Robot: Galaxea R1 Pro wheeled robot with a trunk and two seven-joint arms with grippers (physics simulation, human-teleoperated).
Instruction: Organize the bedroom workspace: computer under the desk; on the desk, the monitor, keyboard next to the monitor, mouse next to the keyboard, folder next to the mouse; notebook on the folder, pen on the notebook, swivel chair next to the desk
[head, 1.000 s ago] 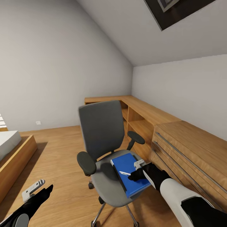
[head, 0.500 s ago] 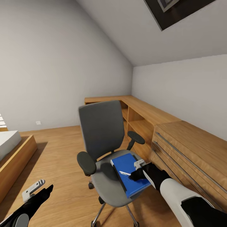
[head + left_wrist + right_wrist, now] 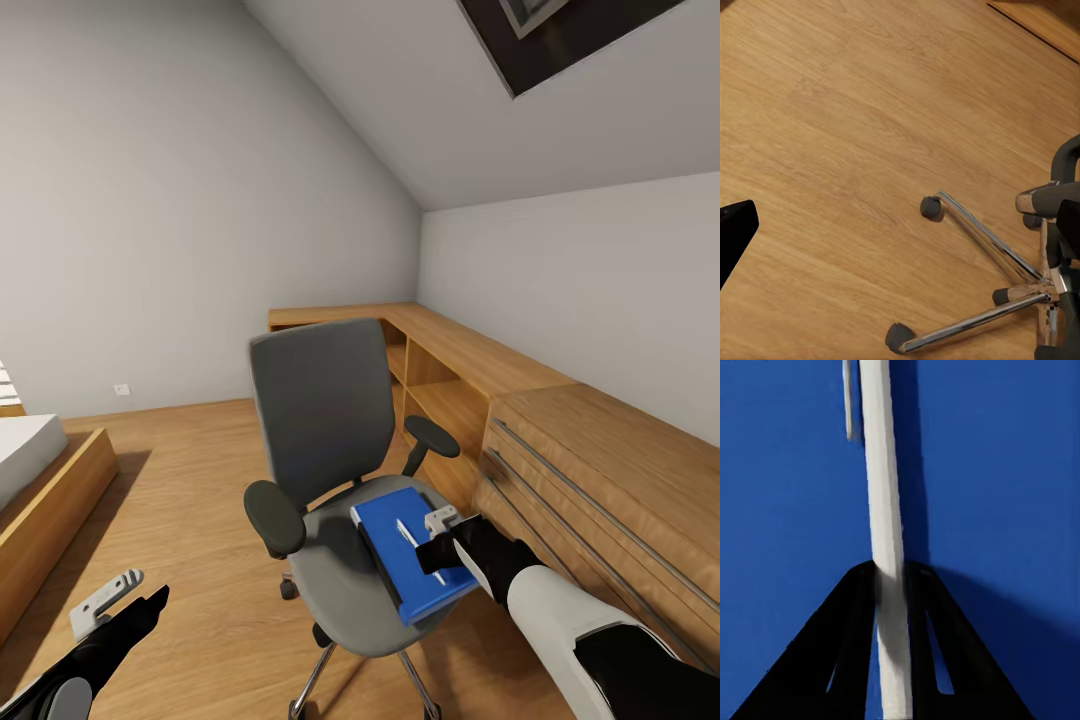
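The right gripper (image 3: 894, 585) is closed on the pen (image 3: 885, 502): in the right wrist view the white stick is pinched between the two black fingers (image 3: 847, 645), with its length reaching out on both sides of the tips over bright blue. In the head view the right gripper (image 3: 432, 548) is seen low over the near right part of the folder (image 3: 412, 560), and the pen (image 3: 407, 534) is angled away from it across the blue cover. The grip is taken near the middle of the pen, probably so that it can be lifted clear of the folder before the folder itself is dealt with. Whether the pen is resting on the cover or already raised cannot be told.

The folder is lying flat on the seat of the swivel chair (image 3: 325, 420), its black spine edge turned to the left. The chair is placed beside a light wood chest (image 3: 600, 490) at the right, with low wood shelving along the far wall.

The right arm is stretched forward from the near right, the wrist bent down toward the seat. The left gripper (image 3: 108, 598) is held low at the near left, over bare floor; the chrome base (image 3: 1005, 277) of the chair is caught by its wrist camera, and whether its jaws are open or closed cannot be told.
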